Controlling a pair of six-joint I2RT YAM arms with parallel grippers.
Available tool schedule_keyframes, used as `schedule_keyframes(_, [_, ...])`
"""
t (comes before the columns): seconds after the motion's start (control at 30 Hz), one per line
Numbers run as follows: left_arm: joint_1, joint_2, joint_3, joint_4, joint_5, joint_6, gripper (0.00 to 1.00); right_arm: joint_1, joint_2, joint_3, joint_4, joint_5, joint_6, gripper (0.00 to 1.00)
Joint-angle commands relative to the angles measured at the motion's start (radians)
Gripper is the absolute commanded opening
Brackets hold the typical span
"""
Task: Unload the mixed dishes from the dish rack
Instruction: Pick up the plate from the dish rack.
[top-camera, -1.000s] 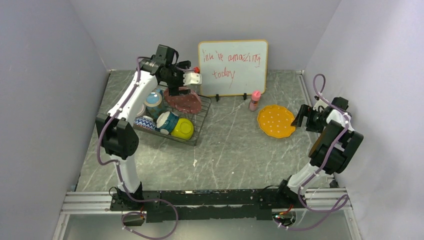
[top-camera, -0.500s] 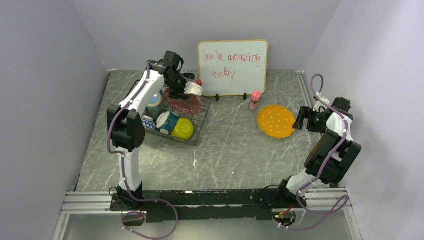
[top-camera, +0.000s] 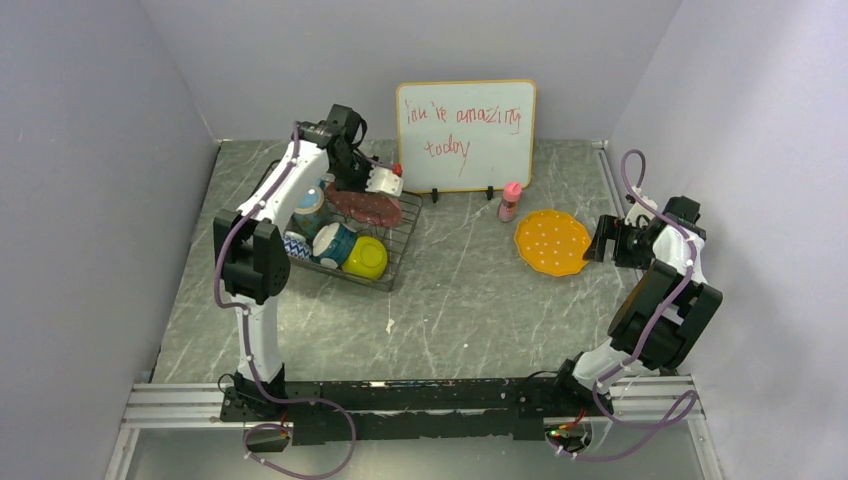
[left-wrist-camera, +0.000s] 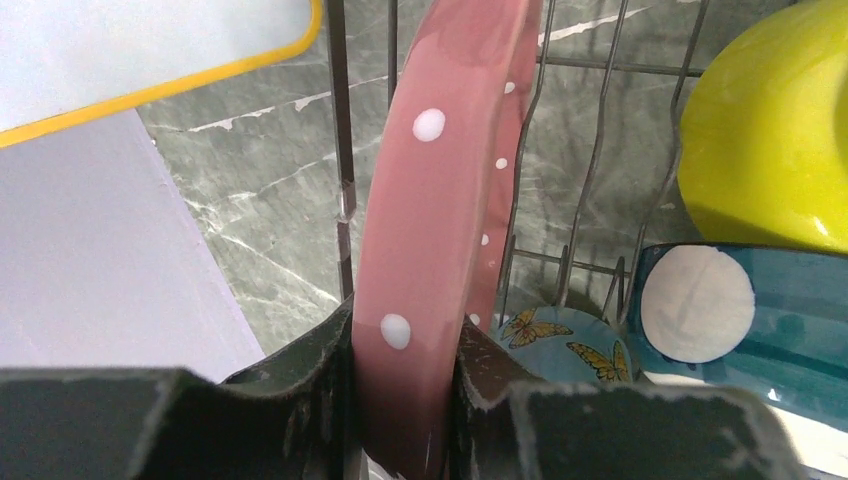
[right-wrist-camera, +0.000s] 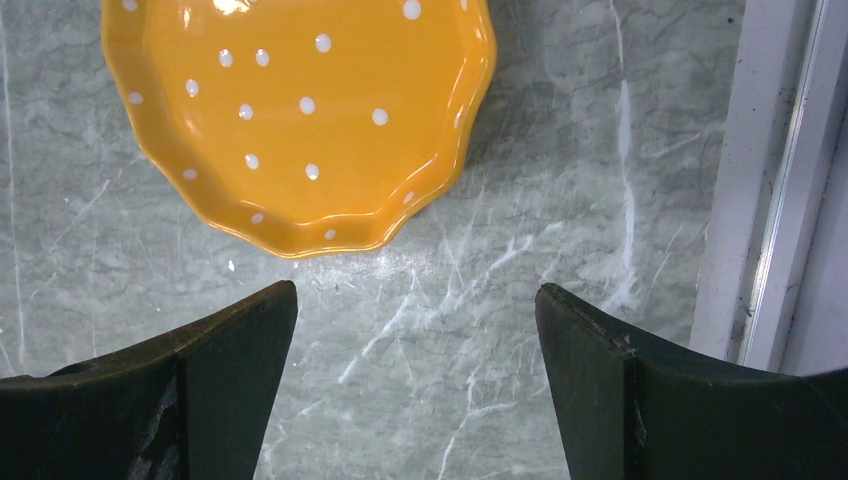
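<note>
Left gripper (left-wrist-camera: 400, 375) clamps pink plate (left-wrist-camera: 440, 180) by its rim, inside rack (top-camera: 397, 238); right gripper (right-wrist-camera: 415, 330) spread, empty, near orange plate (right-wrist-camera: 300, 110). Risk: edge grip slips, or plate snags wires.

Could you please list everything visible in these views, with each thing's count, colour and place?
Dish rack: one, black wire, table's far left.
Pink plate: one, white-dotted, rack's far right.
Yellow bowl: one, rack's near right.
Blue mug: one, beside the yellow bowl.
Patterned bowl: one, blue and white, rack's near left.
Butterfly cup: one, light blue, rack's far left.
Whiteboard: one, red writing, by the far wall.
Bottle: one, pink, in front of the whiteboard's right end.
Orange plate: one, white-dotted, flat on the table's right.
Table: one, grey marbled.
Left arm: one, white and black, left jaws shut on the pink plate.
Right arm: one, likewise, right jaws open beside the orange plate.
</note>
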Motion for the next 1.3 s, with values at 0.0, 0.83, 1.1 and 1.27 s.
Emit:
schedule_keyframes(0.0, [-0.003, -0.076, -0.013, 0.118, 0.020, 0.033, 0.03, -0.005, -0.031, 0.046, -0.018, -0.010, -0.015, 0.93])
schedule_keyframes(0.83, [-0.002, -0.450, -0.001, 0.220, 0.176, -0.438, 0.03, 0.058, -0.227, 0.271, -0.212, -0.272, -0.067, 0.95])
schedule_keyframes(1.1, [0.000, -0.537, -0.139, 0.288, 0.386, -1.002, 0.03, 0.379, -0.385, 0.195, 0.074, -0.424, 0.147, 0.95])
schedule_keyframes(1.27, [0.000, -0.581, -0.285, 0.436, 0.548, -1.283, 0.03, 0.541, -0.392, 0.124, 0.328, -0.507, 0.341, 0.95])
